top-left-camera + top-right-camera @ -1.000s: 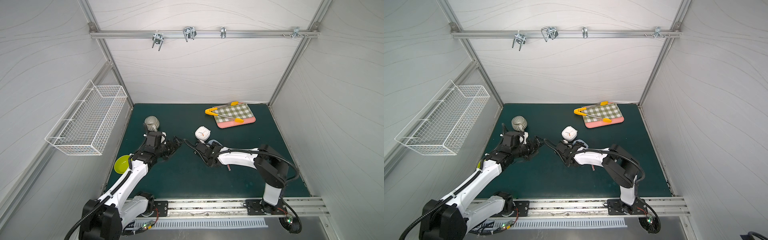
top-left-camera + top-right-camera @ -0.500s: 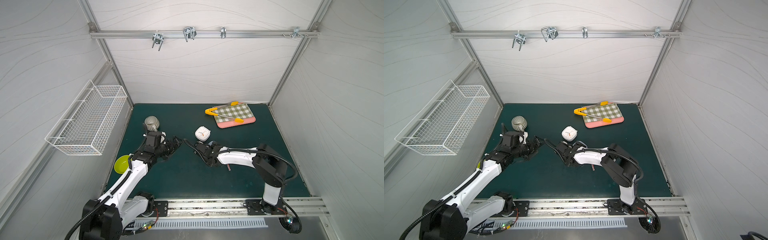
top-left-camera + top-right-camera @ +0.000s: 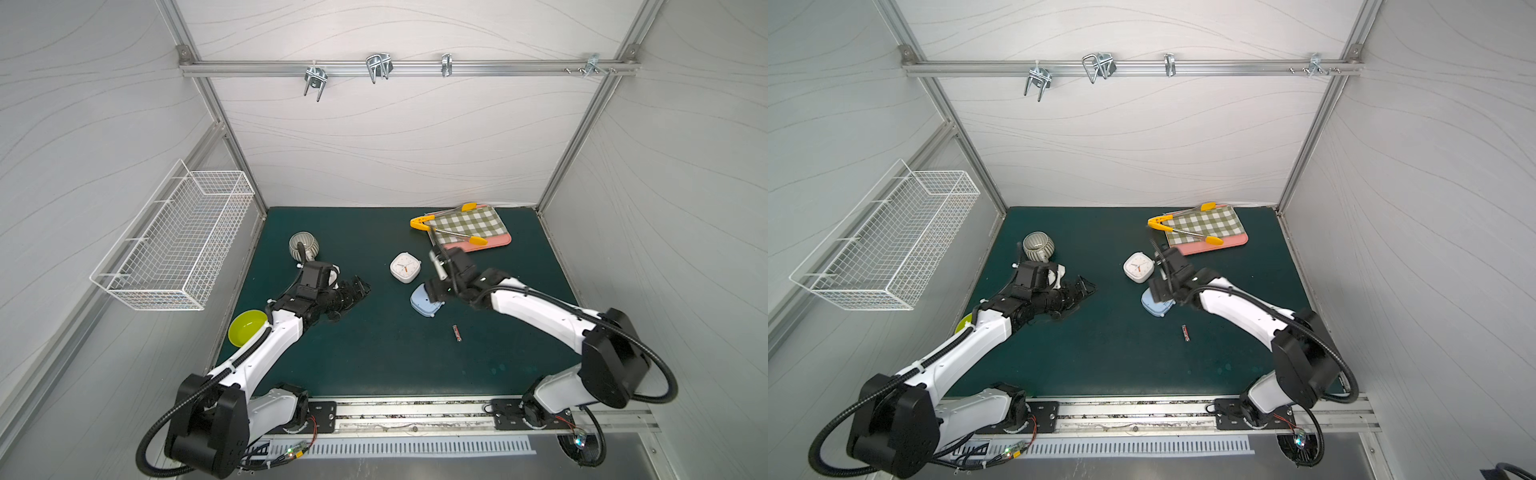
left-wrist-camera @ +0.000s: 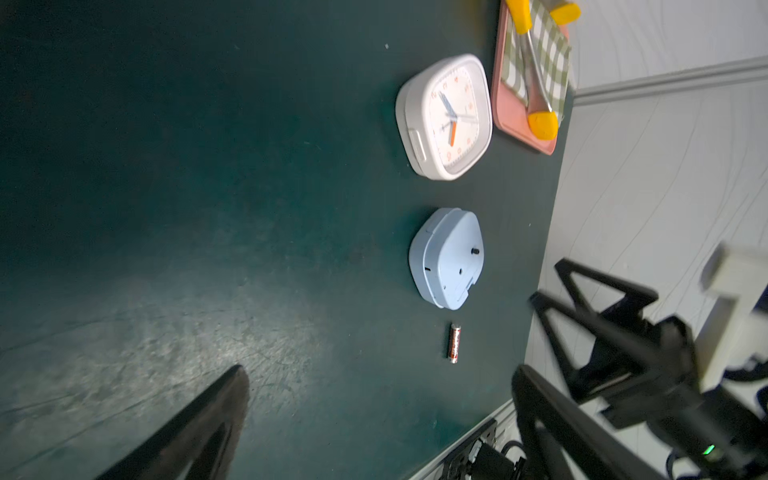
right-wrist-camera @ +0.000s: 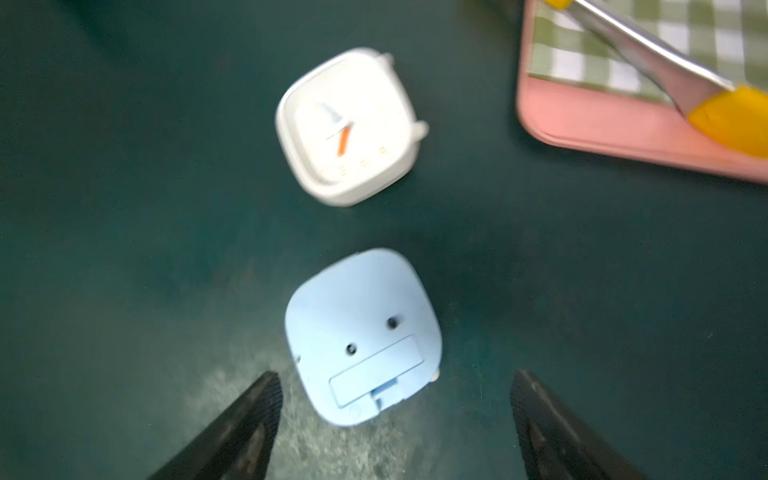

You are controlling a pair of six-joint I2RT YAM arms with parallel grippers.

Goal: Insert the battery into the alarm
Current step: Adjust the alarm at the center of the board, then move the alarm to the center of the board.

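- Left jaws gape wide and empty; right jaws are spread too, gripping nothing, above the blue alarm [image 5: 361, 328], which lies back-up on the worktop [image 3: 374, 365].
- Battery [image 3: 457, 333] lies flat near it, apart, long axis front-to-back, one end toward it.

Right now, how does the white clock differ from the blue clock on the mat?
The white clock lies dial up, hands showing; the blue clock lies face down, showing only its back. The white clock sits nearer the pink board; the blue clock sits nearer the battery. Both are rounded squares, flat on the mat.
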